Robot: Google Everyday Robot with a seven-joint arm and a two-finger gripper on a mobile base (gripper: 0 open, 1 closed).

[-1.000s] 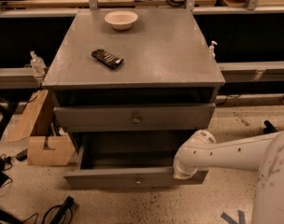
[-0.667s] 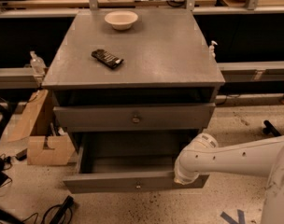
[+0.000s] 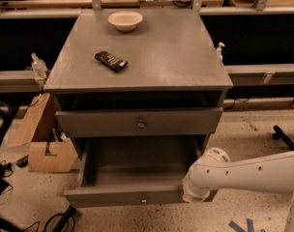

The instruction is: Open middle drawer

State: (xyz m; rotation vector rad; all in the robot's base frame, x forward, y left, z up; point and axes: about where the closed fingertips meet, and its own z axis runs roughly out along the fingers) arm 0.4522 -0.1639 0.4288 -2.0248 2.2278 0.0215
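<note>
The middle drawer (image 3: 137, 170) stands pulled out, its grey inside showing. The gripper (image 3: 194, 195) sits at its front right corner, against the front panel; whether it grips anything I can't tell.

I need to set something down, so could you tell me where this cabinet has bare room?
The grey cabinet top is bare right of the dark flat packet and in front of the cream round bowl. The open grey middle drawer shows a bare floor; its right front corner is crowded by the white arm's gripper.
</note>
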